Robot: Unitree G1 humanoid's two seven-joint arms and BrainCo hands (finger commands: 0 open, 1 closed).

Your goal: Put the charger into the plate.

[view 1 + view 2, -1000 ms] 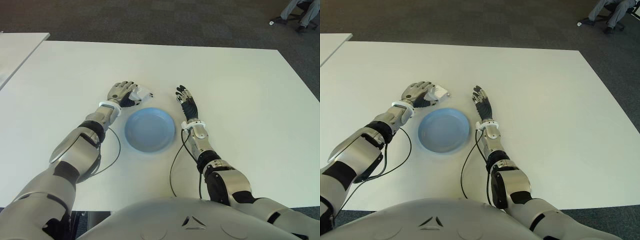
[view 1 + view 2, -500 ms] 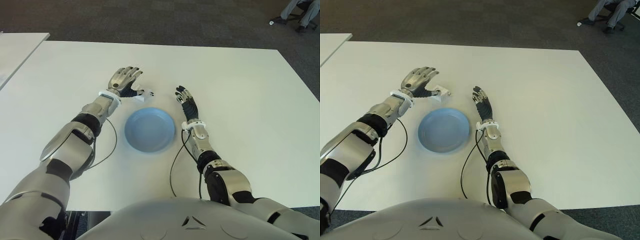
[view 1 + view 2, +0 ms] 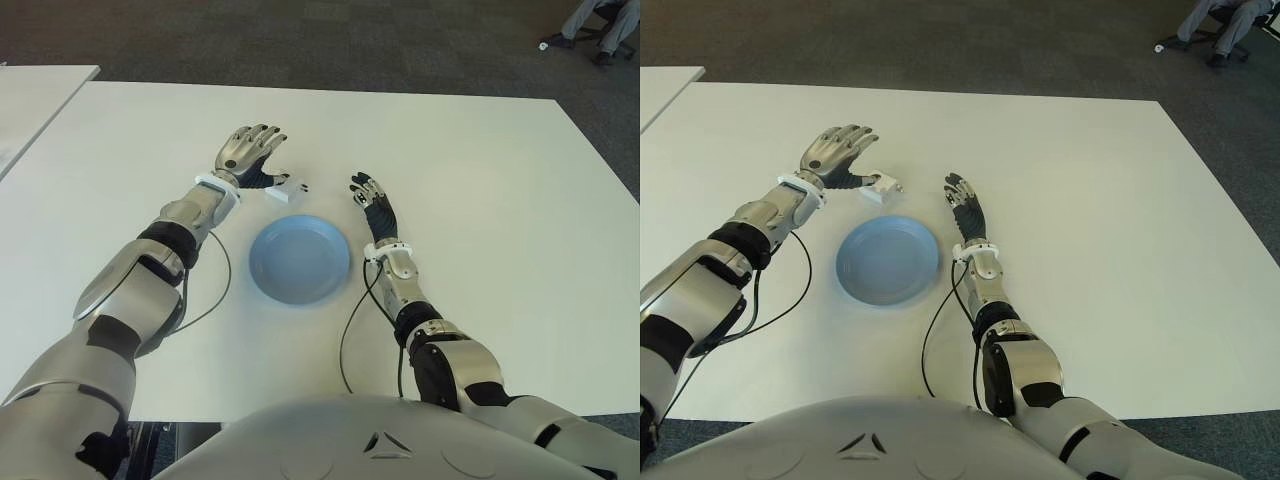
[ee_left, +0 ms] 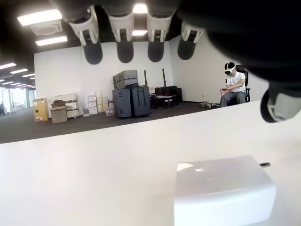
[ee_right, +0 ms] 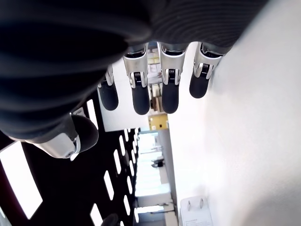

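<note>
charger (image 3: 286,190) on table, beside open left hand (image 3: 247,155), behind plate (image 3: 299,260)

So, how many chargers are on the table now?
1. The white charger lies on the table just beyond the blue plate, beside the open left hand. The open right hand holds nothing. None appears hidden.

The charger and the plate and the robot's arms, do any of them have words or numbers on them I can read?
None can be read.
Charger: white, and faint grey marks show below its prongs in the right wrist view, too small and blurred to read.
Plate: plain blue, no text.
Left hand, open above the charger, and right hand, open right of the plate: no readable labels.
Table: bare white, no signs.
</note>
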